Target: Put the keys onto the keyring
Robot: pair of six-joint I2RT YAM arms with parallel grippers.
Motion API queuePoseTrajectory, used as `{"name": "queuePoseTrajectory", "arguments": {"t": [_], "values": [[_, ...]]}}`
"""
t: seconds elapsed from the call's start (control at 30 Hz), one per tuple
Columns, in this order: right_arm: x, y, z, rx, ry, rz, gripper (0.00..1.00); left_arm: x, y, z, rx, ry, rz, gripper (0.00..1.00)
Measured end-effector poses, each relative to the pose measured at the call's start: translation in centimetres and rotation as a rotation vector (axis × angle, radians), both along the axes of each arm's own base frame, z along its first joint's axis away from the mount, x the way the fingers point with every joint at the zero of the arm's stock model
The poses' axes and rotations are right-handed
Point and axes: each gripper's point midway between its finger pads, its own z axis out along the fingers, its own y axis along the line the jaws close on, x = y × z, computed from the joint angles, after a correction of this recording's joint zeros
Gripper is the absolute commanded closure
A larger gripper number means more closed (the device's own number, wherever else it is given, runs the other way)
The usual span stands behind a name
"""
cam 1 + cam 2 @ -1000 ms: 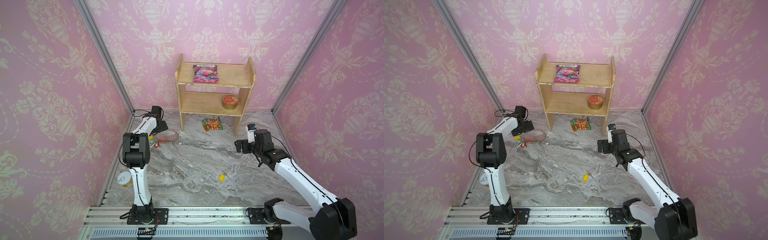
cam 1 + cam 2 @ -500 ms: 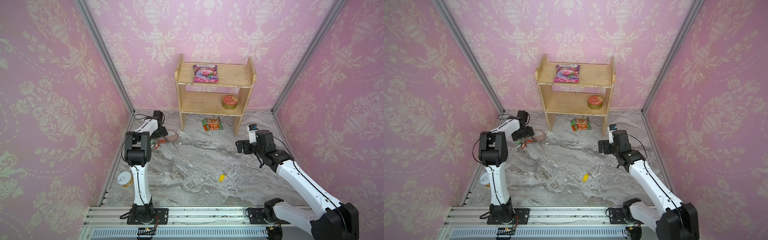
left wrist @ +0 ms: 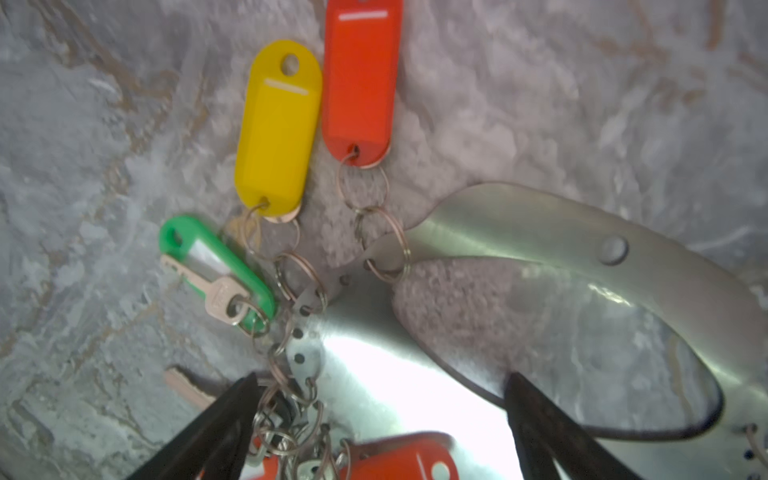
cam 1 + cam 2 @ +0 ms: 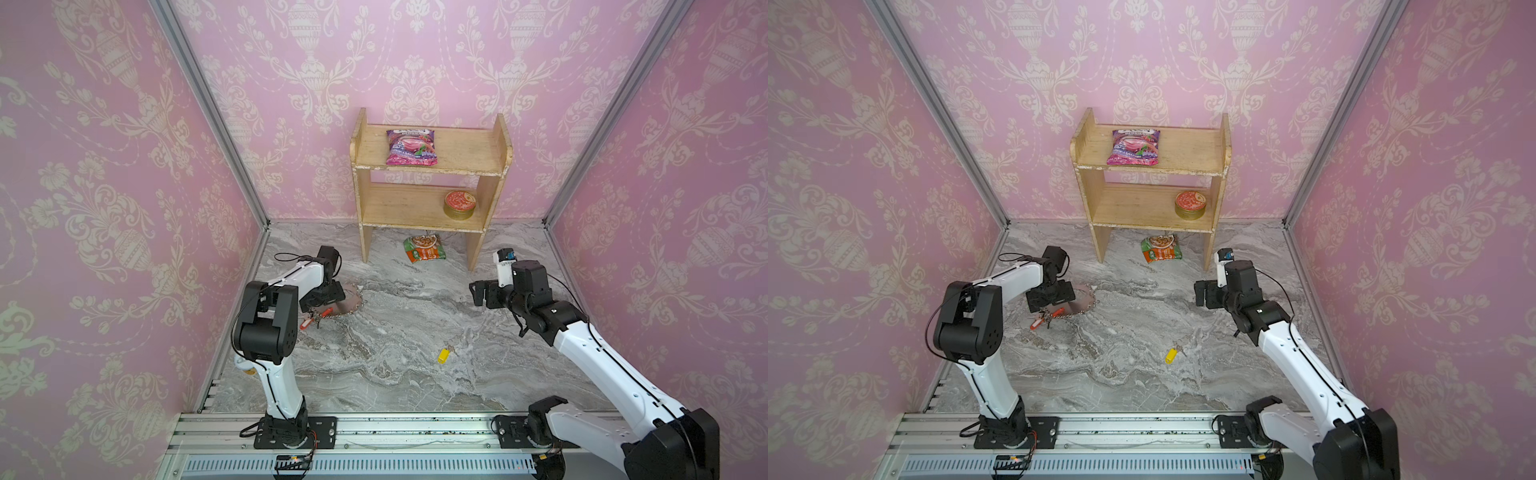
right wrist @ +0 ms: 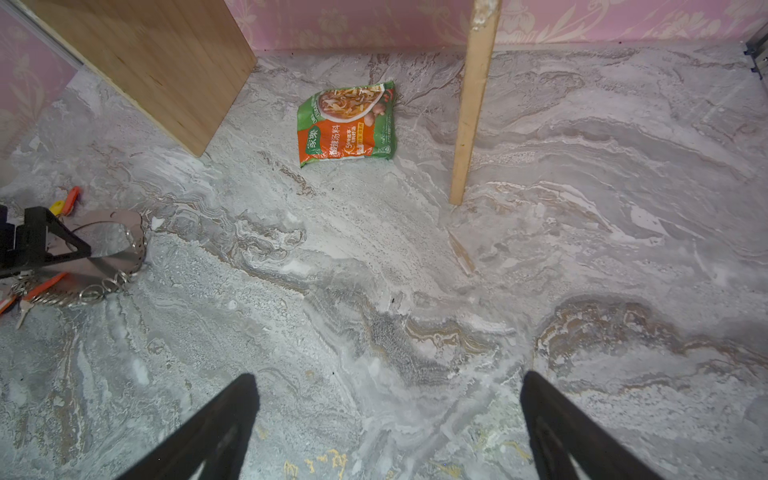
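**A:** Start at the left. What's there?

**B:** My left claw (image 3: 381,376), low over the table (image 4: 395,316) near the left wall. It's spread wide and gripping nothing. The ring (image 3: 540,232) lies flat beneath it, and a stretch of its band runs between my fingers (image 3: 216,432). Whether they touch the metal, I can't tell. In both top views only an arc of the ring (image 4: 351,301) (image 4: 1086,297) shows past the claw.

**A:** And the keys (image 3: 216,293)?

**B:** They're hooked by small loops to the ring's outer edge and fanned out on the table. There's a green tag (image 3: 203,253) with a key lying across it, then a yellow tag (image 3: 276,129), then an orange tag (image 3: 359,79). Another orange tag (image 3: 399,461) sits close under my wrist.

**A:** Any off the ring?

**B:** One. The loose key (image 4: 444,355) (image 4: 1171,355), yellow-tagged, lies alone mid-table, well apart from the ring, between my arms.

**A:** Further right?

**B:** A shelf (image 4: 399,205) stands at the back wall. It has a pink bag (image 4: 411,146) on its top board and a tin (image 4: 459,203) on the lower one. A soup packet (image 5: 347,124) lies on the table between its legs. Then comes my right claw (image 5: 388,377), hanging above bare table, spread wide, with nothing in it.
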Motion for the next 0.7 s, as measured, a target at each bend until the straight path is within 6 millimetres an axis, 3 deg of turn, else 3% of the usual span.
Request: {"name": "queuePoseTrajectory", "arguments": {"t": [0.3, 0.43, 0.57, 0.7], "values": [[-0.9, 0.4, -0.4, 0.030, 0.010, 0.008, 0.00, -8.5, -4.1, -0.4, -0.066, 0.043, 0.012, 0.06], [-1.3, 1.6, -1.1, 0.054, 0.036, 0.048, 0.00, -9.9, -5.5, 0.2, -0.043, 0.052, -0.034, 0.03], [-1.9, 5.8, -3.2, 0.066, 0.102, 0.172, 0.00, -8.5, -6.9, 2.9, 0.001, -0.026, -0.097, 0.01], [-3.5, 13.0, -7.1, 0.004, 0.241, 0.378, 0.00, -7.0, -6.5, 6.3, 0.008, -0.167, -0.089, 0.01]]}}
